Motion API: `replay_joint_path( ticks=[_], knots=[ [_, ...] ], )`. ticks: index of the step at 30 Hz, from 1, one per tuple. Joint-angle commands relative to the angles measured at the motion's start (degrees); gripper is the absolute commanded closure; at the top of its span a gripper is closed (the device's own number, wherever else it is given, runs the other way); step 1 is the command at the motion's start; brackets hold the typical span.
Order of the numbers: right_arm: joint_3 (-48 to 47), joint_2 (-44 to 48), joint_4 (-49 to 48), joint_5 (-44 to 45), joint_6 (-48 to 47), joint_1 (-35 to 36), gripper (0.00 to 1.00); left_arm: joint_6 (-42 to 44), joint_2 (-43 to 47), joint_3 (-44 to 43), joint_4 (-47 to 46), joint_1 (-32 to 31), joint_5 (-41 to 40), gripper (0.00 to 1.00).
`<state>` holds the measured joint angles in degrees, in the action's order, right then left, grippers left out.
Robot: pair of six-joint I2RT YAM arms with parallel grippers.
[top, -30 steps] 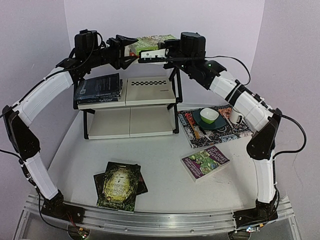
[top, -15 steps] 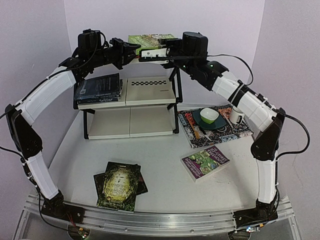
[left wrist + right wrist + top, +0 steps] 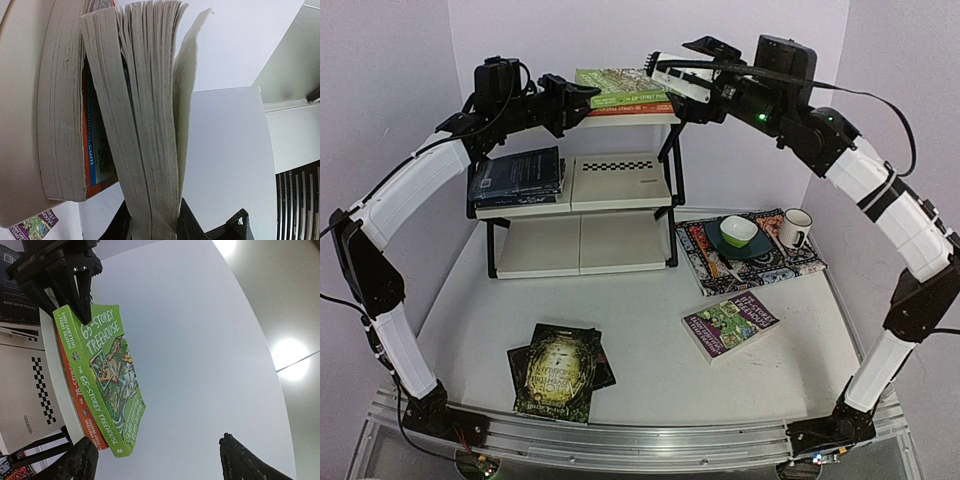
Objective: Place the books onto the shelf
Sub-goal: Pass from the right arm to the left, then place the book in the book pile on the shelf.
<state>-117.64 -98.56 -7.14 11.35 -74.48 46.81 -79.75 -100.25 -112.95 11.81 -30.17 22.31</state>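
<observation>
Up on the top tier of the black-framed cream three-tier shelf (image 3: 620, 180), the bright green paperback book (image 3: 620, 85) lies on an orange one (image 3: 75, 385). Left hand (image 3: 575, 98) pinches its page edge, right hand (image 3: 672, 62) spread beside the spine. Best squared up gently before the left lets go.

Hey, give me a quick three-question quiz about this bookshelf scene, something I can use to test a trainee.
1. True or false: the left hand is pinching the green book's pages.
2. The right hand is: A open, B shut on a book, C shut on nothing.
3. Fill in: on the shelf's top tier, the green book lies on the ____.
Key: 1 true; 2 A; 3 orange book.
</observation>
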Motion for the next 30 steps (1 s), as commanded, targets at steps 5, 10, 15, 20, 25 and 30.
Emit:
replay_joint_path(
  ticks=[5, 10, 15, 20, 25, 30],
  knots=[
    [-3.57, 4.78, 14.20, 2.88, 26.82, -1.05, 0.02, 1.07, 2.46, -4.57, -4.96, 1.14, -0.18, 0.88],
    [-8.62, 2.46, 25.29, -0.02, 38.05, -2.38, 0.02, 0.66, 2.39, -5.21, -4.83, 1.65, 0.53, 0.88],
    [-11.08, 0.32, 29.74, -5.02, 45.56, -3.43, 0.02, -0.14, 1.79, -6.32, -4.54, 2.50, 2.81, 0.89],
    [-15.03, -2.64, 32.65, -10.84, 54.09, -5.79, 0.02, -0.64, 1.98, -6.21, -4.27, 3.22, 3.71, 0.89],
    [-17.06, -5.29, 31.82, -15.22, 57.19, -7.25, 0.02, -1.31, 1.06, -7.02, -3.94, 3.97, 5.77, 0.89],
    [-17.68, -6.98, 29.23, -13.61, 58.66, -7.83, 0.03, -1.90, 0.14, -8.48, -3.40, 4.86, 8.90, 0.90]
  ],
)
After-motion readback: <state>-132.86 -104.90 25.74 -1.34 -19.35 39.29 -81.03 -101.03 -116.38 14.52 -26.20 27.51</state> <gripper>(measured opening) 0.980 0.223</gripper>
